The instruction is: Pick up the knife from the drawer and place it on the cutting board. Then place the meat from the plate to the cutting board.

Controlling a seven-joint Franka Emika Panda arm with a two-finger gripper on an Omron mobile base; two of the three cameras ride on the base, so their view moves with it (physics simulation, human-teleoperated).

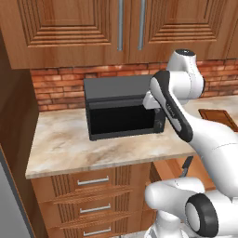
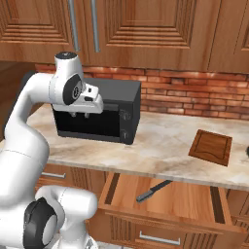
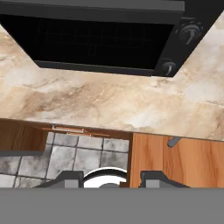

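Right base view: drawer [image 2: 194,204] open, knife [image 2: 152,190] lying inside | cutting board [image 2: 210,147] bare | my gripper [image 2: 80,115] high near microwave [image 2: 99,111], holds nothing, jaw gap unclear | nothing placed yet

Even, bright rendered light, with soft shadow under the microwave [image 2: 97,111]; the tabletop [image 3: 109,103] looks slightly blurred, no glare.
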